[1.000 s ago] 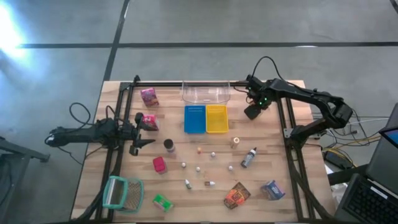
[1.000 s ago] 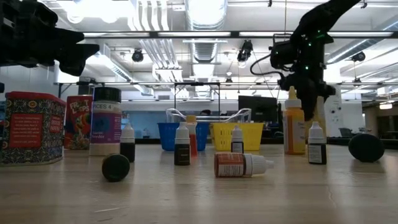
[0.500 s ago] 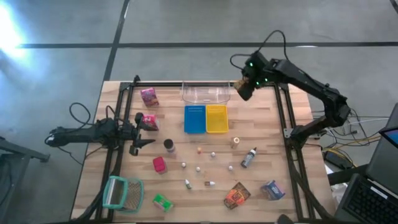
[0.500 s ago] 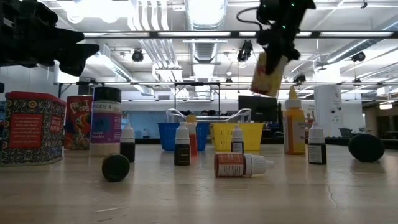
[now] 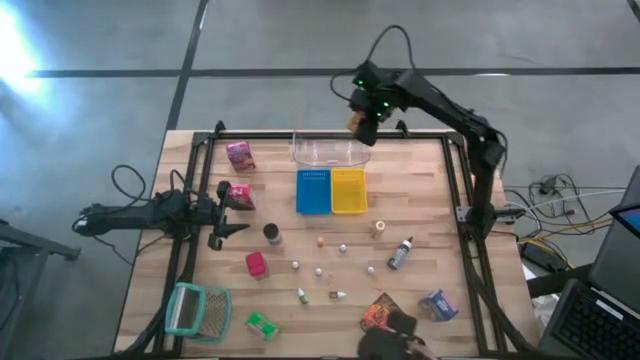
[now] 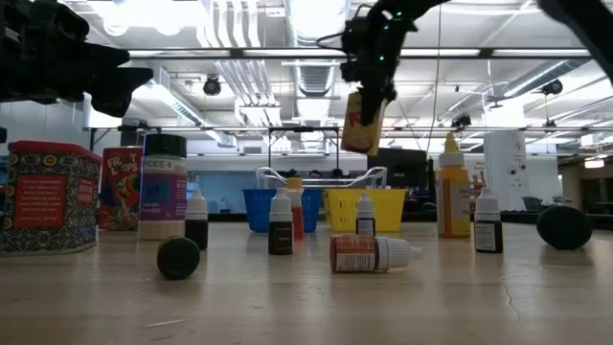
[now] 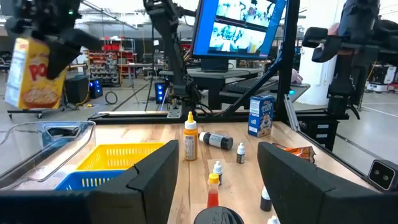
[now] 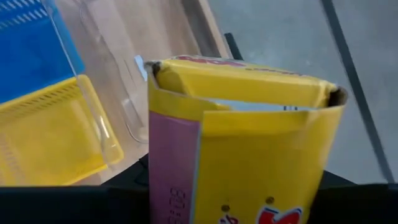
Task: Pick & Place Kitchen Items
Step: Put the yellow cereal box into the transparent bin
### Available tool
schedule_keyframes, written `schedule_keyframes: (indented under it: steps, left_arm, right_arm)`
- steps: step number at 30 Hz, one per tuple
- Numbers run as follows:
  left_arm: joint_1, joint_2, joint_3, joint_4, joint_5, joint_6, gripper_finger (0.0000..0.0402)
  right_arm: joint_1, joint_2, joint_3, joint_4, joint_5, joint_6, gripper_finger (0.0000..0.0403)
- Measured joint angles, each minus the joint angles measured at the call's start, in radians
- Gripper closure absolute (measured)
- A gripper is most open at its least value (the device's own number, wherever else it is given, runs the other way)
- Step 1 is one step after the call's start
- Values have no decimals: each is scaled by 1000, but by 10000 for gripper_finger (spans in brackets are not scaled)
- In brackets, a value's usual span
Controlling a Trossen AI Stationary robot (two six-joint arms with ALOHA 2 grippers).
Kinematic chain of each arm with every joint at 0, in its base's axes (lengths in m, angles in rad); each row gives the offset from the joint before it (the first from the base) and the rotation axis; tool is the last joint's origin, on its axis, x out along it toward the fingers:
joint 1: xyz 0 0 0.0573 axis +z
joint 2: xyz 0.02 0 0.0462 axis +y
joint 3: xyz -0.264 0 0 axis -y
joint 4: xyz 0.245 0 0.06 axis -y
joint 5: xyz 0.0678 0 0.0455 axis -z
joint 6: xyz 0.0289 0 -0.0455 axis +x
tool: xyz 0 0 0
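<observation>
Yellow cardboard box with red letters hangs in the air, and your right gripper pinches it between its dark fingers. You can see it up high over the far edge of the wooden table, right by the clear plastic tub. The box is tilted a bit. Close up, its open top flaps show, with a pink side.

Just in front of the tub sit the blue tray and the yellow tray, side by side and touching.

Your left gripper waits high over the left side of the table, with its fingers spread apart and nothing between them. A pink packet lies just beside it. Another pink packet sits farther back.

Nearer the front you can find a dark jar, a red can, a small grey bottle, an orange packet, a blue packet and a green packet. Tiny pale pieces lie scattered in the middle. A teal-rimmed mesh basket lies at the front left corner.
</observation>
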Motion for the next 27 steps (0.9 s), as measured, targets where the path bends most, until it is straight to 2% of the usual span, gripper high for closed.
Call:
schedule_keyframes:
  steps: [5, 12, 22, 27]
  left_arm:
    - [0, 0, 0, 0, 0, 0, 176]
    - [0, 0, 0, 0, 0, 0, 176]
    - [0, 0, 0, 0, 0, 0, 176]
    - [0, 0, 0, 0, 0, 0, 176]
  right_arm:
    - [1, 118, 130, -29, -26, -60, 234]
    - [10, 248, 239, -113, -26, -123, 252]
    - [13, 327, 245, -129, -15, -215, 226]
    - [13, 364, 243, -124, -15, -249, 226]
